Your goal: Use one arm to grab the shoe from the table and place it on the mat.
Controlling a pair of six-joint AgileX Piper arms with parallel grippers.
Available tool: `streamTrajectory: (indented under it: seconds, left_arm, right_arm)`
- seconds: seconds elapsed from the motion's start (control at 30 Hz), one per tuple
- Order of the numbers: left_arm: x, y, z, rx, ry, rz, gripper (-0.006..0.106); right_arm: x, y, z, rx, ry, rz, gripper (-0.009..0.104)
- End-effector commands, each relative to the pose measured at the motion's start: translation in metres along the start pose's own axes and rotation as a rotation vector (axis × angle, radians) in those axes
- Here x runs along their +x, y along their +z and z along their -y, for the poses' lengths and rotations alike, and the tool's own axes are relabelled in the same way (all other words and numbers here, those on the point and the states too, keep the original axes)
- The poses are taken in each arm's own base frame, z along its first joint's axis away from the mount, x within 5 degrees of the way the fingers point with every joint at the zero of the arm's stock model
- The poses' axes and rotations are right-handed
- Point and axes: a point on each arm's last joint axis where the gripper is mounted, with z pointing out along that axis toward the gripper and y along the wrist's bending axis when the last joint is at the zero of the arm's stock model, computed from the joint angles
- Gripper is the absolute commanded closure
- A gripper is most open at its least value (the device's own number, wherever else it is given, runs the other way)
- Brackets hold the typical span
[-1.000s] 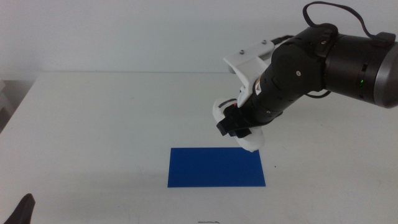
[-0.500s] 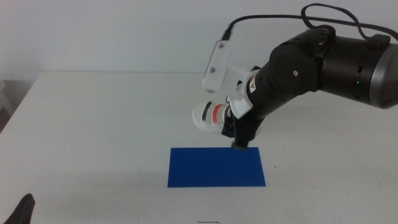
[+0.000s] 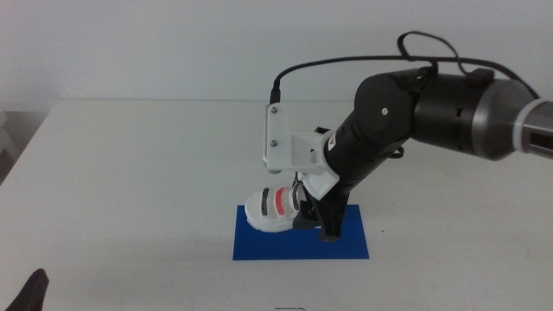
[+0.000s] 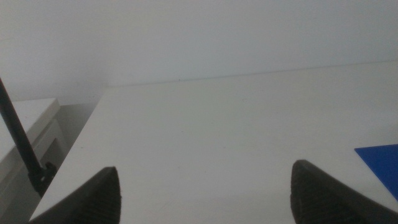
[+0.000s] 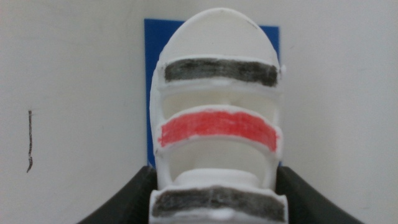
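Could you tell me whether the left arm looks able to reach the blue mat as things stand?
Probably yes: bare table lies between the open left gripper and the mat, though the right gripper holds the shoe over it.

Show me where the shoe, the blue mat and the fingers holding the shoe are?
shoe (image 3: 275, 209), middle view, on its white upper beside the red strap.
blue mat (image 3: 259, 248), middle view, bare front-left part.
right gripper (image 5: 214, 205), right wrist view, midway between its fingers, which clamp the shoe's heel.

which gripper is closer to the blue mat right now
Right. The right gripper holds the shoe right over the mat. The left gripper waits at the table's near left corner, well off the mat.
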Motion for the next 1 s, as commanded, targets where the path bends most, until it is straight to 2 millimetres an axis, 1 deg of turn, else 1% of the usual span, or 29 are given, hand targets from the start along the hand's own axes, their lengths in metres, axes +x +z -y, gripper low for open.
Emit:
streamTrajectory:
  seconds: [0.0,0.33,0.7,0.97]
  left_arm:
    - [-0.01,-0.002,0.0,-0.001,-0.023,0.105,0.007]
    - [-0.01,-0.002,0.0,-0.001,-0.023,0.105,0.007]
    - [-0.01,-0.002,0.0,-0.001,-0.023,0.105,0.007]
    - [-0.01,-0.002,0.0,-0.001,-0.023,0.105,0.007]
  right_arm:
    - [-0.01,-0.019,0.008,0.069,0.003,0.06,0.096]
    - [0.014,-0.002,0.025,0.044,0.089,0.029,0.096]
    - [0.018,0.02,0.03,0.022,0.109,0.015,0.096]
    - [0.019,0.03,0.032,0.024,0.128,0.025,0.095]
